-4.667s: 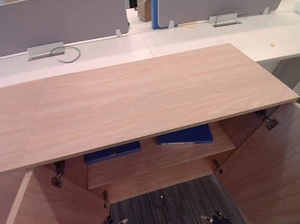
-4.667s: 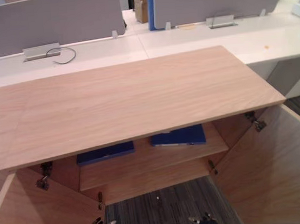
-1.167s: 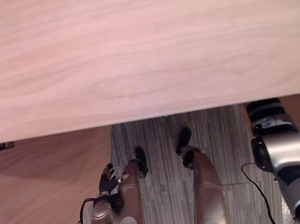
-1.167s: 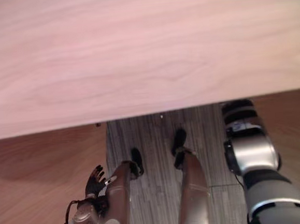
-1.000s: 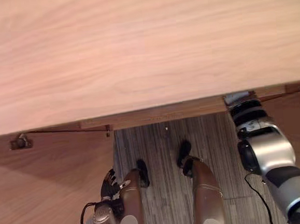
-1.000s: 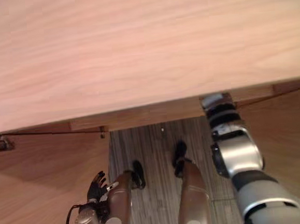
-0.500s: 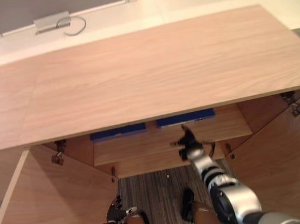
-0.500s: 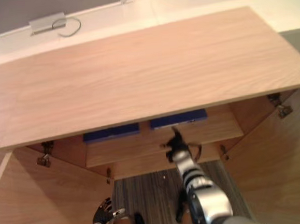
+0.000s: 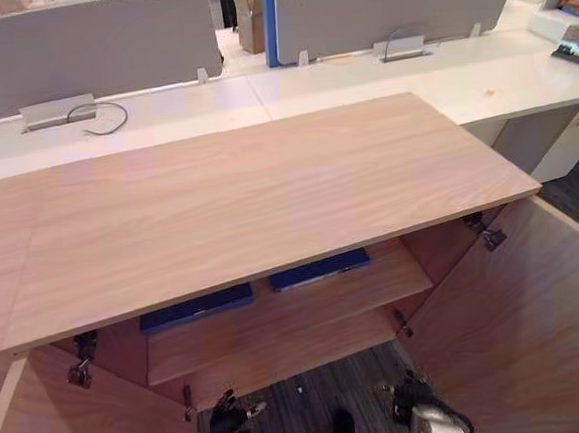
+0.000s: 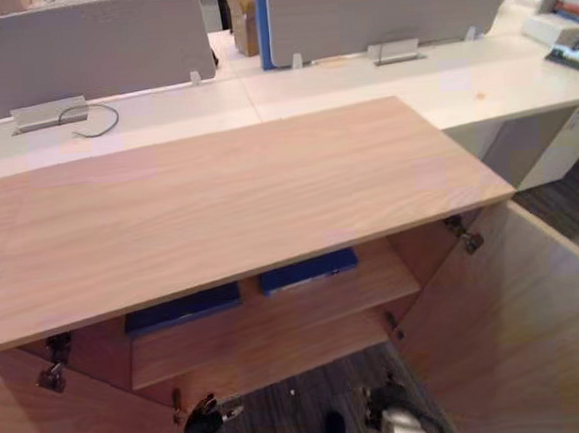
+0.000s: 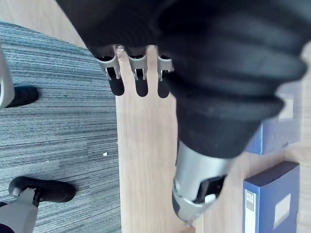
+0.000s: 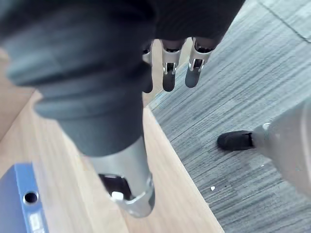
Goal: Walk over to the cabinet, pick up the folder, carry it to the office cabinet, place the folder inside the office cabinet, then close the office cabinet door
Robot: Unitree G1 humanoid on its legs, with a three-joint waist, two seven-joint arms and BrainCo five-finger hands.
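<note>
Hanging at the bottom edge of the left eye view, the left hand (image 9: 228,419) and the right hand (image 9: 409,396) are both cut off by the frame. Each wrist view shows its own fingers (image 11: 116,83) straight and slack, thumb apart, with nothing held. Grey carpet (image 9: 294,402) lies between them.

Just above, in the lower middle, a wooden shelf (image 9: 317,310) inside the open cabinet (image 9: 438,250) carries the left folder (image 9: 196,307) and the right folder (image 9: 319,269), both blue, lying flat side by side. Only their front strips show, because the cabinet top (image 9: 248,200) hides the rest. Those strips run across the frame, rising slightly to the right; how far back each folder reaches cannot be told.

The left wrist view catches pale labels on blue folders (the print is too small to read). The left door (image 9: 45,426) and the right door (image 9: 518,319) stand swung out at the lower corners, both cropped. A white desk (image 9: 359,76) runs across the upper part.
</note>
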